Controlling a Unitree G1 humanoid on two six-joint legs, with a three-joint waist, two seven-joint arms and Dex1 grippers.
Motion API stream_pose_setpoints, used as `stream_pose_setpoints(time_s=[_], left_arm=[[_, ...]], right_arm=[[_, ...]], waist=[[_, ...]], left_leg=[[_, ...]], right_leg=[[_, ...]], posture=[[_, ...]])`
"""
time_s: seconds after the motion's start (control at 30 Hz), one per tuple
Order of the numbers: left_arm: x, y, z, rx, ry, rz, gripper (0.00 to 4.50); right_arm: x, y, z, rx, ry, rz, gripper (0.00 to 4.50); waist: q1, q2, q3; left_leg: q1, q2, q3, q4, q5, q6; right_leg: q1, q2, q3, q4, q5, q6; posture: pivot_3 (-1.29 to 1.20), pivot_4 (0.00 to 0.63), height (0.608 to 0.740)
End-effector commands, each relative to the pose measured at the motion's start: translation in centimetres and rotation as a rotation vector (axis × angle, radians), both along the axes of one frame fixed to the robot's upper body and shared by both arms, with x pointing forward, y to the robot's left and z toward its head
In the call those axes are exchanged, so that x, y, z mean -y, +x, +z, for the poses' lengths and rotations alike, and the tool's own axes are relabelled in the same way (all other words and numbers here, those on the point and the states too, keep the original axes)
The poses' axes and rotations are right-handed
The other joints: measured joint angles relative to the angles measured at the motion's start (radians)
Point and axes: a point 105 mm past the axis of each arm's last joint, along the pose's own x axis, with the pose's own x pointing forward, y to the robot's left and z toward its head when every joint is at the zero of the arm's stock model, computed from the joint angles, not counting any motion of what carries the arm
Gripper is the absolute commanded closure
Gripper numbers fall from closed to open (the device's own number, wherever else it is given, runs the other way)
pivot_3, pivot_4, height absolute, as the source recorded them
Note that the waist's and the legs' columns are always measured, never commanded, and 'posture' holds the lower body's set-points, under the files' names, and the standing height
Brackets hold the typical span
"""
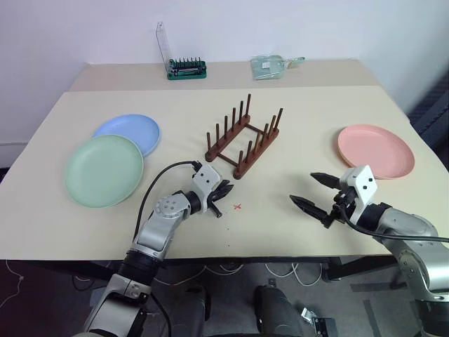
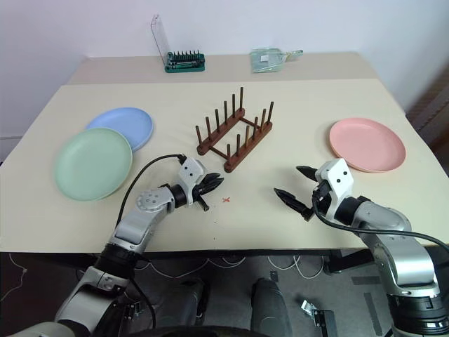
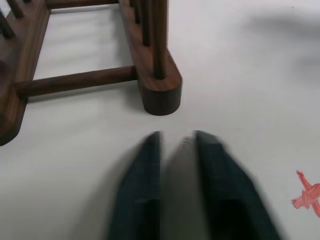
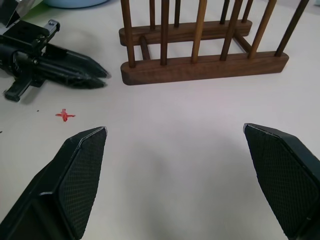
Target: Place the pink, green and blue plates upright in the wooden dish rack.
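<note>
The wooden dish rack [image 1: 242,137] stands empty at mid-table, its pegs upright. Flat on the table at the left lies the green plate [image 1: 104,170], its far edge overlapping the blue plate [image 1: 133,130]. The pink plate [image 1: 375,151] lies flat at the right. My left gripper [image 1: 224,191] hovers low just in front of the rack's near end, its fingers [image 3: 145,185] a narrow gap apart and holding nothing. Wide open and empty, my right gripper [image 1: 303,188] sits near the table's front edge, to the near left of the pink plate.
A red cross mark [image 1: 238,206] is on the table beside the left gripper. A green-based tool holder [image 1: 184,67] with a clear lid and a clear bag [image 1: 270,65] stand at the back. The table's front edge [image 1: 280,254] runs just under both arms.
</note>
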Motion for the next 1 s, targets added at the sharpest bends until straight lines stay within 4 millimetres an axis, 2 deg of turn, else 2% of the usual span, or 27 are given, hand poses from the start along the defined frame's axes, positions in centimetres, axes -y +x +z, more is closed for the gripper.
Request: stream_pose_setpoints(time_s=[0.03, 0.13, 0.3, 0.5, 0.6, 0.7, 0.87, 0.9, 1.0], left_arm=[[0.7, 0.4, 0.1, 0.025, 0.034, 0.021, 1.66], [1.5, 0.9, 0.0, 0.014, 0.027, 0.076, 0.19], [1.8, 1.7, -0.6, -0.006, 0.044, 0.143, 0.19], [4.4, 1.6, -0.4, -0.034, 0.007, 0.051, 0.19], [4.9, 1.7, -0.4, -0.058, -0.024, 0.043, 0.19], [4.8, 1.8, -0.4, -0.057, -0.038, 0.05, 1.07], [4.6, 1.8, -0.2, -0.026, -0.025, 0.034, 3.6], [4.7, 1.6, 0.1, 0.0, -0.018, 0.005, 3.76], [4.7, 0.7, 1.3, 0.084, -0.015, -0.113, 3.76]], right_arm=[[-0.5, 0.2, 0.9, 0.047, 0.003, 0.019, 0.0], [-0.5, 0.3, 0.9, 0.048, 0.0, 0.02, 0.0], [-0.3, 0.2, 0.9, 0.052, -0.01, 0.014, 0.0], [-0.2, 0.2, 0.9, 0.054, -0.017, 0.011, 0.0], [-0.2, 0.2, 0.9, 0.056, -0.02, 0.01, 0.0], [-0.2, 0.1, 0.9, 0.057, -0.024, 0.006, 0.0], [-0.2, 0.0, 0.9, 0.057, -0.028, 0.002, 0.0], [-0.1, 0.0, 0.9, 0.058, -0.028, 0.001, 0.0], [-0.1, 0.0, 0.9, 0.058, -0.032, 0.0, 0.0]], waist=[[0.001, 0.0, 0.0], [0.002, 0.0, 0.0], [0.003, 0.0, 0.0], [0.004, 0.0, 0.0], [0.004, 0.0, 0.0], [0.002, 0.0, 0.0], [0.003, 0.0, 0.0], [0.002, 0.0, 0.0], [0.002, 0.0, 0.0]], left_leg=[[0.0, 0.0, 0.0, 0.0, 0.0, 0.0], [0.0, 0.0, 0.0, 0.0, 0.0, 0.0], [0.0, 0.0, 0.0, 0.0, 0.0, 0.0], [0.0, 0.0, 0.0, 0.0, 0.0, 0.0], [0.0, -0.001, 0.0, 0.001, 0.0, 0.0], [0.0, -0.001, 0.0, 0.001, 0.0, 0.0], [0.0, -0.001, 0.0, 0.001, 0.0, 0.0], [0.0, -0.001, -0.001, 0.001, 0.0, 0.0], [0.0, -0.001, 0.0, 0.0, 0.0, 0.0]], right_leg=[[0.0, 0.0, 0.0, 0.0, 0.0, 0.0], [0.0, 0.0, 0.0, 0.0, 0.0, 0.0], [0.001, 0.0, 0.0, 0.0, 0.0, 0.001], [0.001, 0.0, 0.0, 0.0, 0.0, 0.001], [0.001, 0.0, 0.0, 0.0, -0.001, 0.001], [0.001, 0.0, 0.0, 0.0, -0.001, 0.001], [0.001, 0.0, 0.0, 0.0, -0.001, 0.001], [0.001, 0.0, 0.0, 0.0, -0.001, 0.001], [0.001, 0.0, 0.0, 0.0, -0.001, 0.001]], posture=[[0.0, 0.15, 0.74], [0.0, 0.15, 0.74], [0.0, 0.15, 0.74], [0.0, 0.15, 0.74], [0.0, 0.15, 0.74], [0.0, 0.15, 0.74], [0.0, 0.15, 0.74], [0.0, 0.15, 0.74], [0.0, 0.15, 0.74]])
